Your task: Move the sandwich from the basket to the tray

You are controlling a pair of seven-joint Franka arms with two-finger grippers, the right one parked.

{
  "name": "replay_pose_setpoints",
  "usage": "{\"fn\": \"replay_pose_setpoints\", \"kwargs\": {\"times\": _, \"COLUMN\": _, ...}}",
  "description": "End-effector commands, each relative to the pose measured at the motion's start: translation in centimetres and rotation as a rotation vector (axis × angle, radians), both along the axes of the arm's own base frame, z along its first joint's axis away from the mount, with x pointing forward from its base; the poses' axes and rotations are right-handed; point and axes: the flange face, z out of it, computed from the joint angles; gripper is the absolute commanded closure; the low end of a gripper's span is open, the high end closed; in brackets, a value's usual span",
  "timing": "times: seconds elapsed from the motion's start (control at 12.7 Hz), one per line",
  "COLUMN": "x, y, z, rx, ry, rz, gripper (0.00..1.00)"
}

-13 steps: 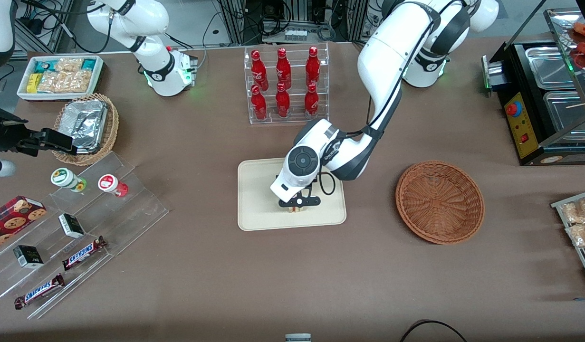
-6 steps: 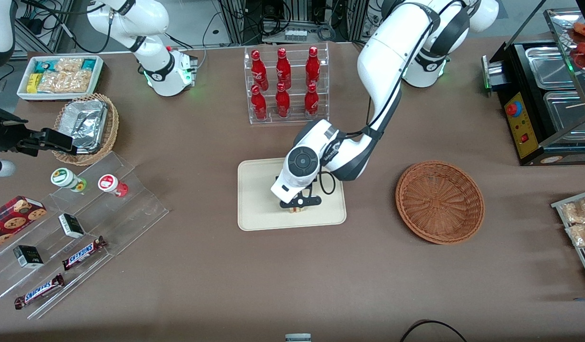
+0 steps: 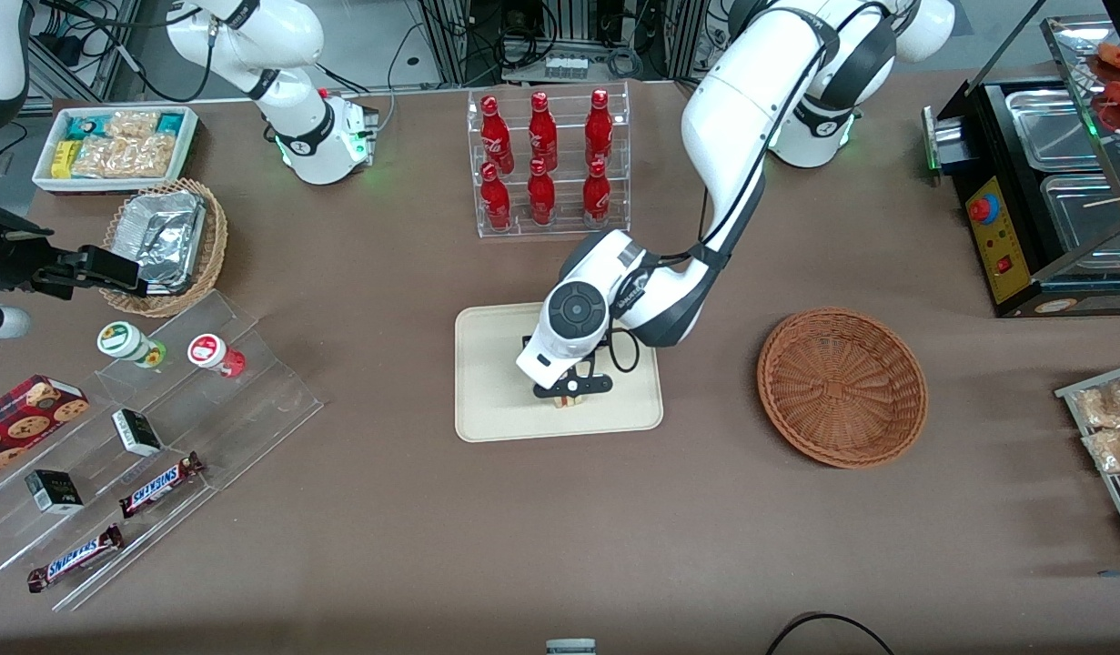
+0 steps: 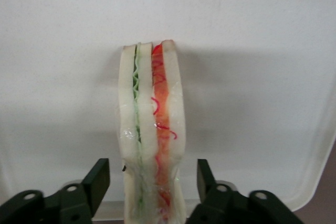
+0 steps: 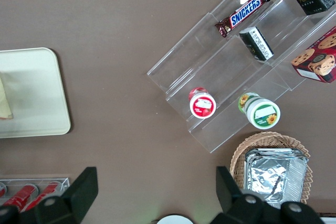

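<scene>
The sandwich (image 4: 152,129), a pale wedge with green and red filling, stands on its edge on the beige tray (image 4: 252,77). My gripper (image 4: 152,174) straddles it, open, with a gap between each black finger and the bread. From the front, the gripper (image 3: 571,389) hangs low over the tray (image 3: 496,382), and only a sliver of the sandwich (image 3: 570,401) shows under the fingers. The reddish-brown basket (image 3: 842,387) sits beside the tray, toward the working arm's end of the table, with nothing in it.
A clear rack of red bottles (image 3: 546,164) stands farther from the front camera than the tray. Toward the parked arm's end are a clear stepped shelf of snacks (image 3: 159,428), a tan basket with a foil container (image 3: 164,241) and a white snack bin (image 3: 114,146).
The wrist has stayed in place. The sandwich stays on the tray and the fingers stay apart.
</scene>
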Motion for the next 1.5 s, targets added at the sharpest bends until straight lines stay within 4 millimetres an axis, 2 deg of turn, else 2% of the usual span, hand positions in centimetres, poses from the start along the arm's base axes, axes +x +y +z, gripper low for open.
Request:
{"fn": "replay_pose_setpoints", "kwargs": {"times": 0.0, "x": 0.5, "y": -0.4, "z": 3.0, "rx": -0.015, "ry": -0.014, "rz": 0.001, "gripper": 0.0}}
{"fn": "replay_pose_setpoints", "kwargs": {"times": 0.47, "x": 0.8, "y": 0.8, "z": 10.3, "rx": -0.021, "ry": -0.058, "rz": -0.004, "gripper": 0.0}}
{"fn": "replay_pose_setpoints", "kwargs": {"times": 0.79, "x": 1.0, "y": 2.3, "z": 16.3, "rx": 0.002, "ry": -0.165, "rz": -0.028, "gripper": 0.0}}
{"fn": "replay_pose_setpoints", "kwargs": {"times": 1.03, "x": 3.0, "y": 7.6, "z": 18.5, "rx": 0.02, "ry": -0.16, "rz": -0.01, "gripper": 0.0}}
{"fn": "replay_pose_setpoints", "kwargs": {"times": 1.42, "x": 5.1, "y": 18.5, "z": 21.9, "rx": 0.036, "ry": -0.143, "rz": -0.099, "gripper": 0.0}}
